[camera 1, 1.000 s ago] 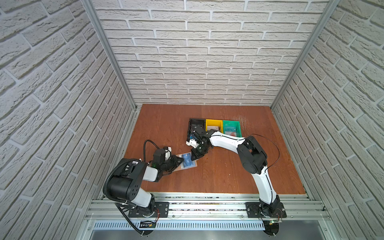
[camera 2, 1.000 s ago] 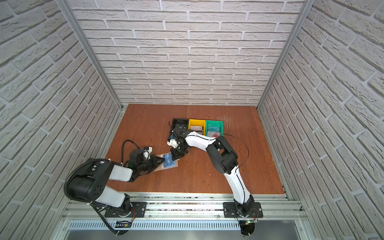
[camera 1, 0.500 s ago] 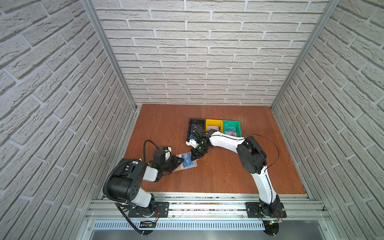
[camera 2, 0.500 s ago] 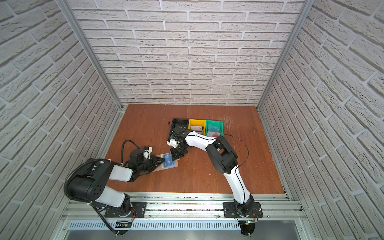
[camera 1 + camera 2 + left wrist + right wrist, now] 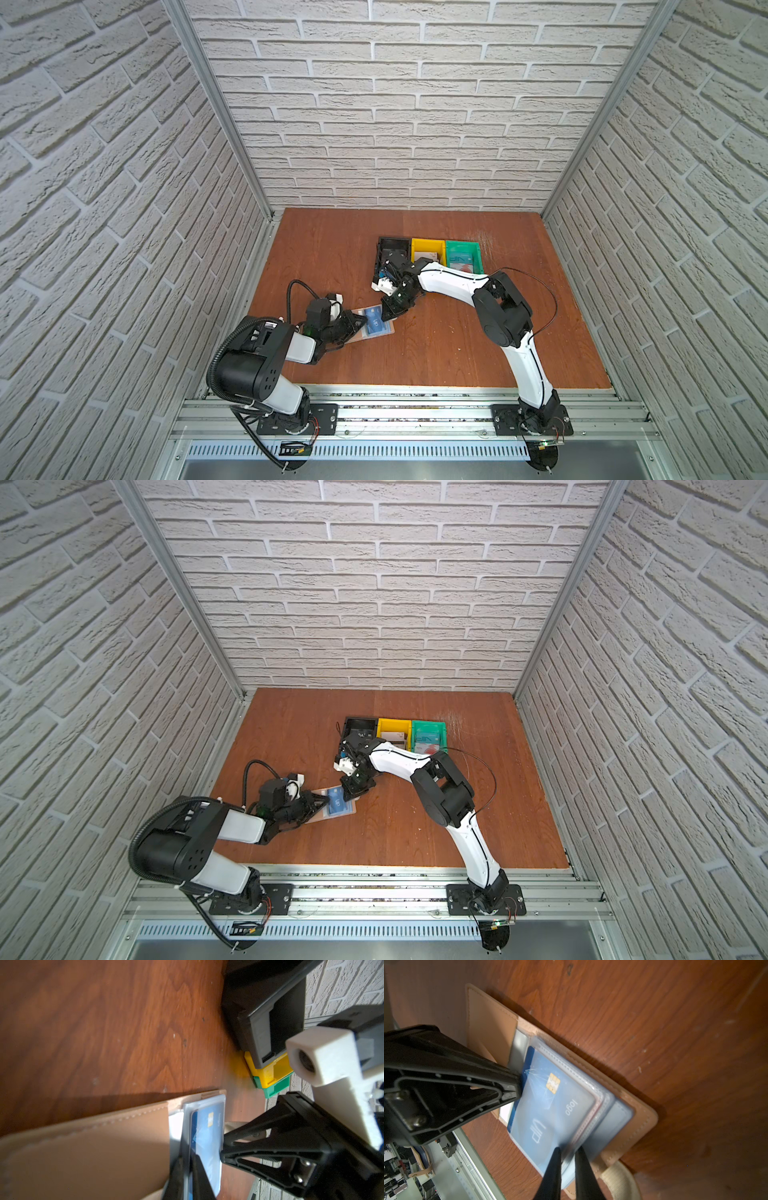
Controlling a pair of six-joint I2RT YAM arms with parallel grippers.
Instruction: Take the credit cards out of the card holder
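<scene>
The tan card holder lies open on the wooden table near its front left. A blue "VIP" credit card sits in its top clear sleeve, with one end sticking out. My left gripper is shut on that protruding end of the blue card. My right gripper is shut on the opposite corner of the clear sleeves. More sleeves are fanned out under the top one. The holder's tan cover lies flat.
A black bin, a yellow bin and a green bin stand in a row behind the right gripper. A card lies in the green bin and a pale one in the yellow bin. The right arm arches over the table's middle.
</scene>
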